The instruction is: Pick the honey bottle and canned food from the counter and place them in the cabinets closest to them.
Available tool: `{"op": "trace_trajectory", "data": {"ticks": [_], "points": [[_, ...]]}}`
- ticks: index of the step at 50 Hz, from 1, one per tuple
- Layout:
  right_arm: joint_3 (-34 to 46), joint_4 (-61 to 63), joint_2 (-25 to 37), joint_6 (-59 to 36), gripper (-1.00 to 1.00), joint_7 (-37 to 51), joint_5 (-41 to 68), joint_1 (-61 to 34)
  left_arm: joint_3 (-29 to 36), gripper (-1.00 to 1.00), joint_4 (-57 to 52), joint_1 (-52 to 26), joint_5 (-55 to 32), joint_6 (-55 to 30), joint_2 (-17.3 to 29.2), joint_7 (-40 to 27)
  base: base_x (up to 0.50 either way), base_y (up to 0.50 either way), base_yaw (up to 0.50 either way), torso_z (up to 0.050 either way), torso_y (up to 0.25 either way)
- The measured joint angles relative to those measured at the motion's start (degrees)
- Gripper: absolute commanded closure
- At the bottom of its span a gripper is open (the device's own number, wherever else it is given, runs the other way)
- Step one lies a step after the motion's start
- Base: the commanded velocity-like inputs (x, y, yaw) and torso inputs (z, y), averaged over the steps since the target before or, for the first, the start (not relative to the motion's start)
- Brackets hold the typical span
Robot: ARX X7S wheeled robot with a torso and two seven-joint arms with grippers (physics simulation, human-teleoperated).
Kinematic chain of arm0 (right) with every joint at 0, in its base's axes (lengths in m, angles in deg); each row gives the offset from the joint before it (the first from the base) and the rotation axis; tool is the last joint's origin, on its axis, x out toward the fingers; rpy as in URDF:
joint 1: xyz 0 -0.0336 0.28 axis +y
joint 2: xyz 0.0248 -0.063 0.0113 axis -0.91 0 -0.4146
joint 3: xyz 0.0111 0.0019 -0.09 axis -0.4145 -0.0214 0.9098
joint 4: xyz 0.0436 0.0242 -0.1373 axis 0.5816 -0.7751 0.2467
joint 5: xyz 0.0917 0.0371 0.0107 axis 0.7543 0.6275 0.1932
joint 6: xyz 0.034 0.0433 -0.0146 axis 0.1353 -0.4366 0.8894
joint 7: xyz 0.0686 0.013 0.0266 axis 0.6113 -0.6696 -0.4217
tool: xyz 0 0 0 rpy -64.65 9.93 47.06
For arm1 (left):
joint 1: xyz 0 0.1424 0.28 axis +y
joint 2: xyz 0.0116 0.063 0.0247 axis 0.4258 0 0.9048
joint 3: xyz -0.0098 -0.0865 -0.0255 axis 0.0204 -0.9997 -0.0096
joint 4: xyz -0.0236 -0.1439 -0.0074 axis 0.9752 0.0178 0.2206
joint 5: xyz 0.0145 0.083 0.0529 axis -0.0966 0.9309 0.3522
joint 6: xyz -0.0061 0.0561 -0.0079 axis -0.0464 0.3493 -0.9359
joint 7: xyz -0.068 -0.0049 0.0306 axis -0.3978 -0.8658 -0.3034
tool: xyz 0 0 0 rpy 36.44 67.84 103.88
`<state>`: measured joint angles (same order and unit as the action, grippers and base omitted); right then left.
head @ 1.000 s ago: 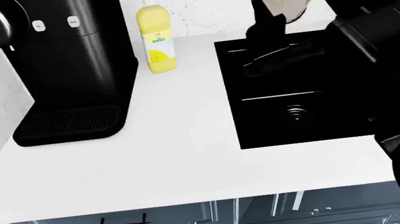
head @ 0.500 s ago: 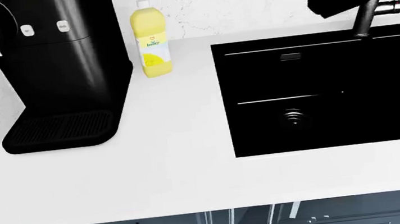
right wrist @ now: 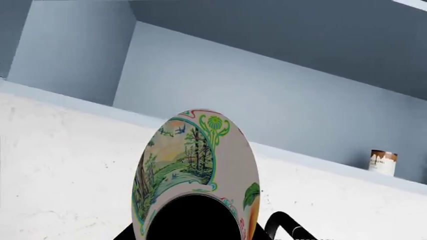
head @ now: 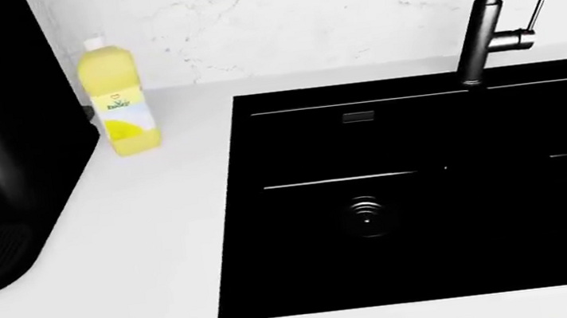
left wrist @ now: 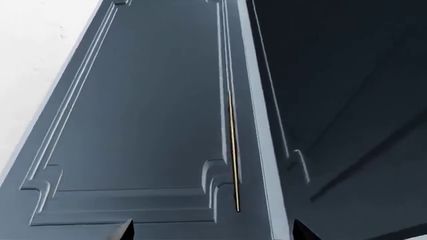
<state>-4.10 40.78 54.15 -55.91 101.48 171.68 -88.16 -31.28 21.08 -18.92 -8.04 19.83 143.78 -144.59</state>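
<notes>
Lifting the tall cylindrical can with the painted landscape label point(right wrist: 193, 170) toward the open blue-grey wall cabinet point(right wrist: 280, 100) was, I judged, the step in hand. The right end effector point(right wrist: 193, 225) appeared pinched on the can's lower part, though its fingertips were hidden behind the can itself. To do it well, the can's base would need to clear the pale front lip of the cabinet shelf point(right wrist: 300, 152) before going inward. It should land well apart from the small brown-and-white container point(right wrist: 383, 162) already standing on that shelf. The grip should loosen only once the base sat flat.

The can's long axis seemed to run from the end effector away toward the cabinet opening, free end leading, so it looked foreshortened into an oval. I could not tell its exact tilt.

The left end effector point(left wrist: 213, 234) was spread, its two tips wide apart, facing a closed blue-grey panelled door point(left wrist: 133, 125) with a thin brass handle point(left wrist: 233, 150).

Below, an opaque yellow bottle with a white cap point(head: 119, 105) stood on the white tabletop point(head: 144, 247), at ten o'clock from the black sink point(head: 277, 288). That yellow bottle was the honey bottle.
</notes>
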Motion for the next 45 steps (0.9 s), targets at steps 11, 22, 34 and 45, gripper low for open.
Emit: {"op": "trace_trajectory", "data": {"ticks": [11,22,34,45], "points": [[-0.2,0.1,0.9,-0.1,1.0,1.4,0.7,-2.3,0.3,-1.0,-0.4,-1.3,-0.7,-0.4,0.1,-0.5,0.25,-0.5,0.0,0.0,0.001],[-0.2,0.3,1.0,-0.2,1.0,1.4,0.3,-2.9,-2.7,-1.0,-4.3,-2.9,2.2,-1.5,1.0,-3.9,0.44,-0.34,0.0,0.003,0.0],[-0.4,1.4,1.1,0.2,1.0,1.2,-0.5,-2.8,-3.0,-1.0,-2.3,-3.4,2.2,-1.3,0.9,-3.0,0.5,-0.2,0.0,0.002,0.0],[-1.3,3.9,1.4,1.1,1.0,1.1,-1.6,-2.3,-2.9,-1.0,-1.8,-3.5,2.0,-1.1,1.0,-3.0,0.5,-0.14,0.0,0.001,0.0]]}}
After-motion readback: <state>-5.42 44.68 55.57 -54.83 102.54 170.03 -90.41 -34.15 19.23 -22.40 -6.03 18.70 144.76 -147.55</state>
